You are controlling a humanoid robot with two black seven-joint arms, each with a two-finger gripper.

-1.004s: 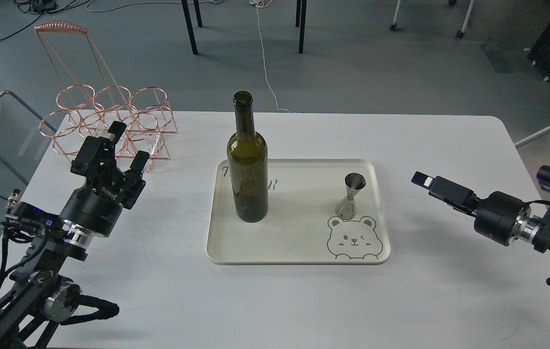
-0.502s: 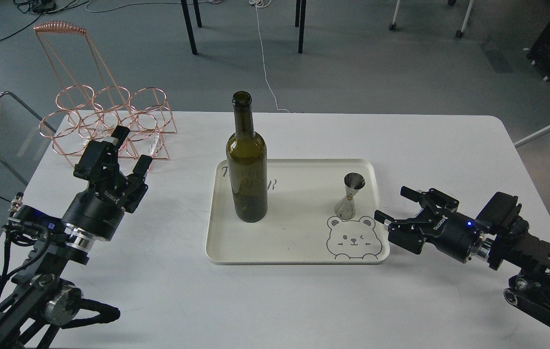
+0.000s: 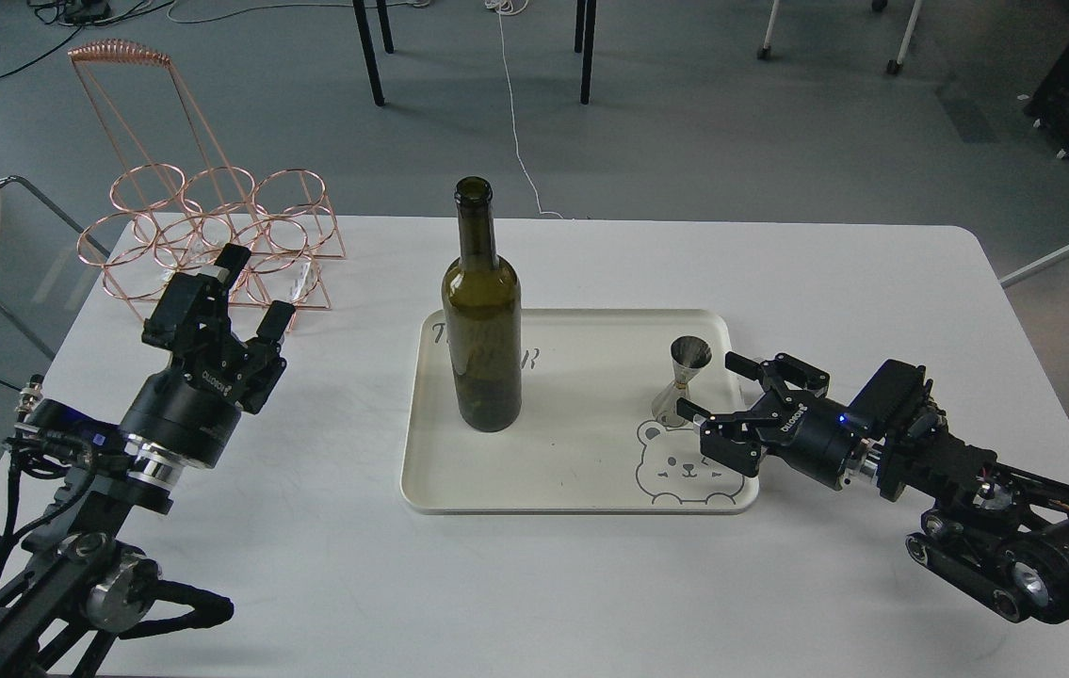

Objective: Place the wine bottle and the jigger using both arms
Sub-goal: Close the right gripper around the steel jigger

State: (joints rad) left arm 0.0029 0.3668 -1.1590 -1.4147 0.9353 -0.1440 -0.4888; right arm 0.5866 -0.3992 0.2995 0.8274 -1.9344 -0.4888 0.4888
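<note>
Wine bottle [image 3: 482, 325]: upright on the left half of the cream tray [image 3: 581, 499], mouth uncorked, well clear of both sets of jaws and off to the right of the left pair. Jigger [image 3: 682, 379]: upright near the tray's right rim, just above the printed bear face [image 3: 689, 463], sitting right at the mouth of the right jaws, untouched as far as can be seen.

Right gripper [image 3: 708, 386]: jaws spread wide, reaching in over the tray's right edge, one fingertip beyond the jigger's rim side, the other low beside its base; jigger just ahead of the gap, not pinched.

Left gripper [image 3: 256, 287]: jaws spread, holding nothing, raised above the white table [image 3: 591, 584], well to the left of the tray. Copper wire rack [image 3: 204, 226]: just beyond these jaws at the table's far left corner, close behind the fingertips.
</note>
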